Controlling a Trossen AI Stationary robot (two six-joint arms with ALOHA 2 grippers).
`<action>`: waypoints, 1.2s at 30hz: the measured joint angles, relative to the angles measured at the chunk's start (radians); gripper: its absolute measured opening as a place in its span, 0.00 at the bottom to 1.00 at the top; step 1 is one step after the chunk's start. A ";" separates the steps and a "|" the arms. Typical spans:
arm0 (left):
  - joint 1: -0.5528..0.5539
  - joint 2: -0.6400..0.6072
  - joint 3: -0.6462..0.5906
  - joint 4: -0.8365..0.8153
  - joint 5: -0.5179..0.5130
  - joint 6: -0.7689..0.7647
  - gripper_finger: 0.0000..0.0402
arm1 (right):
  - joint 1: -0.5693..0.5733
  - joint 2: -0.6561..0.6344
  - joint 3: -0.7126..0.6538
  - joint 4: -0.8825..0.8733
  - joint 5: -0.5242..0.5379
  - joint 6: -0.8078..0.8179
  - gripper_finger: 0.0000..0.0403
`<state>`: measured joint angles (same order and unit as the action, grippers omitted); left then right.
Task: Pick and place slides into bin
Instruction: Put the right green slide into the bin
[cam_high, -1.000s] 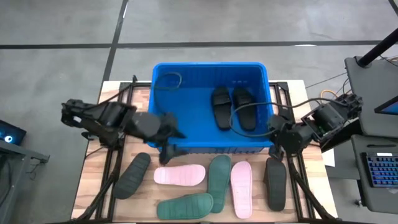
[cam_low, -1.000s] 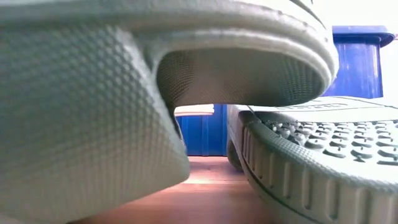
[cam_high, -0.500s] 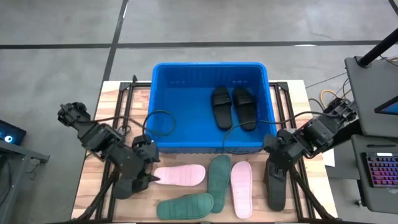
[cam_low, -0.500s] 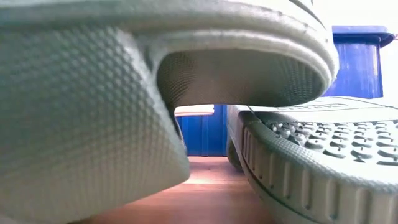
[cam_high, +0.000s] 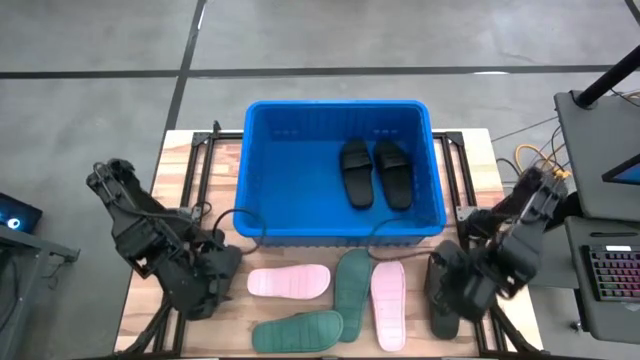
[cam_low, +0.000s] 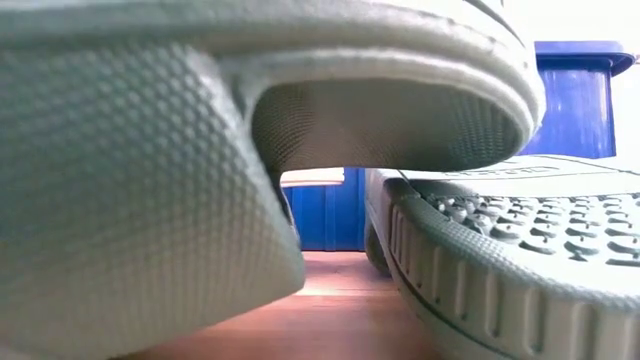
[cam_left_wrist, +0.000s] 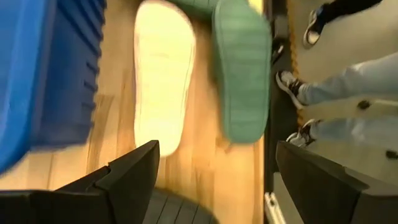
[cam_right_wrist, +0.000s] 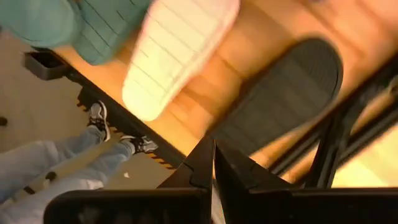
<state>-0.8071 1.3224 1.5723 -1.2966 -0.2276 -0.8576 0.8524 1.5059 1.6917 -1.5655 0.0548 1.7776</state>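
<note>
The blue bin (cam_high: 300, 190) holds two black slides (cam_high: 375, 172) side by side. On the table in front of it lie two pale pink slides (cam_high: 290, 282) (cam_high: 388, 290), two dark green slides (cam_high: 352, 280) (cam_high: 297, 332) and two charcoal slides. My left gripper (cam_high: 205, 288) is open over the left charcoal slide (cam_left_wrist: 180, 213), which my arm mostly hides in the high view. My right gripper (cam_high: 455, 290) is shut over the right charcoal slide (cam_high: 443, 322), which lies sole up in the right wrist view (cam_right_wrist: 280, 99).
Black frame rails (cam_high: 195, 180) run along both sides of the bin. A person's legs and shoes (cam_left_wrist: 336, 87) stand beyond the table's near edge. In the low view the green slides (cam_low: 150, 200) fill the picture, with the bin (cam_low: 575, 100) behind them.
My left gripper has gone from the bin's front left corner toward the table's near edge and down over the left charcoal slide. My right gripper has gone from the bin's front right corner toward the near edge, over the right charcoal slide. The slides have stayed where they were.
</note>
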 joint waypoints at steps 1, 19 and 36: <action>-0.009 -0.010 -0.025 0.005 0.000 -0.010 0.76 | 0.017 0.015 0.000 0.000 -0.005 0.039 0.02; -0.023 -0.076 -0.172 0.137 0.008 -0.062 0.76 | 0.090 0.284 0.000 0.056 -0.198 0.087 0.04; -0.011 -0.073 -0.168 0.182 0.006 -0.053 0.76 | 0.090 0.309 -0.011 0.061 -0.217 0.389 0.70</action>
<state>-0.8182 1.2491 1.4038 -1.1150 -0.2212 -0.9107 0.9424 1.8149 1.6806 -1.5047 -0.1619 2.1662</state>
